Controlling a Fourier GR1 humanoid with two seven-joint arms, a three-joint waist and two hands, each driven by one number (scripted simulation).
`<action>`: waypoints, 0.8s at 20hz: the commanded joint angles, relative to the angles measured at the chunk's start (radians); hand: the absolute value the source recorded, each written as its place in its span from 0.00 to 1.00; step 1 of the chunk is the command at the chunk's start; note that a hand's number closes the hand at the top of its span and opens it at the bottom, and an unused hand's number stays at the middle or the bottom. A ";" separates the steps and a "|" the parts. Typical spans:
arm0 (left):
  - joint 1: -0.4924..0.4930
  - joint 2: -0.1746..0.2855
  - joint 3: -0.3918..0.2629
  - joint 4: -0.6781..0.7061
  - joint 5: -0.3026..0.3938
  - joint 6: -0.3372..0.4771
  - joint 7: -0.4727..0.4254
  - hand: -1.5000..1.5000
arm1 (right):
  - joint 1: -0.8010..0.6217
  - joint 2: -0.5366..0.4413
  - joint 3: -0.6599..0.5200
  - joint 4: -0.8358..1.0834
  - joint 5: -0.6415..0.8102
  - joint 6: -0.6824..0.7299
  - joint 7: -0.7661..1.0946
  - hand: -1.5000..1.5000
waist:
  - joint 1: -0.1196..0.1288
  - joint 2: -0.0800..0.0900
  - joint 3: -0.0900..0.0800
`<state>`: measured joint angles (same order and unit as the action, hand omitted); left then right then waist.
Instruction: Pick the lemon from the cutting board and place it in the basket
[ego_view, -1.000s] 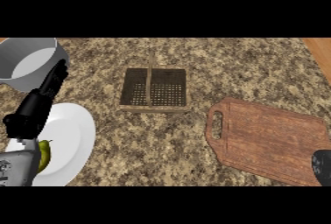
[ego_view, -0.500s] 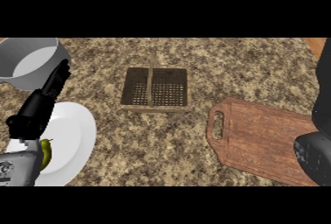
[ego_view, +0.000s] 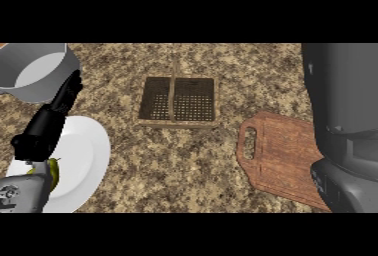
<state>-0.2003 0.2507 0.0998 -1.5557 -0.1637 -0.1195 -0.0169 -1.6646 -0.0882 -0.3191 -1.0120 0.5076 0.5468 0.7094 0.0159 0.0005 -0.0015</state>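
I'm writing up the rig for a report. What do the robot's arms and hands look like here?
The left forearm is a light grey casing with small dark markings, ending in a slim black left hand. The right forearm is a broad grey cylinder that steps into a darker grey block with a dark panel; its hand cannot be told apart. No cables show.

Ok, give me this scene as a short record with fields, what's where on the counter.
basket: counter centre, nothing seen inside
cutting board: right of the basket, right part hidden by right forearm
lemon: not visible
left hand: open, resting at left over white plate, fingers up beside grey pot
plate contents: yellow-green item, partly hidden
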 joint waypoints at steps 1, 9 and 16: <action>-0.042 0.033 0.038 0.020 0.024 -0.024 0.016 0.50 | -0.034 0.038 0.023 0.070 -0.009 -0.013 0.044 1.00 | -0.004 0.000 0.000; 0.015 0.021 0.021 -0.036 0.003 -0.010 0.023 0.50 | -0.010 -0.019 0.193 0.110 0.093 0.152 0.065 1.00 | -0.003 -0.003 0.001; -0.004 0.031 0.040 -0.008 0.024 -0.035 0.018 0.50 | 0.015 -0.042 0.221 0.143 0.079 0.202 -0.020 0.00 | -0.005 0.000 0.001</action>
<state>-0.2019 0.2608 0.1189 -1.5615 -0.1609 -0.1300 -0.0093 -1.6642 -0.1271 -0.1053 -0.8914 0.5966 0.7120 0.7061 0.0099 -0.0001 -0.0008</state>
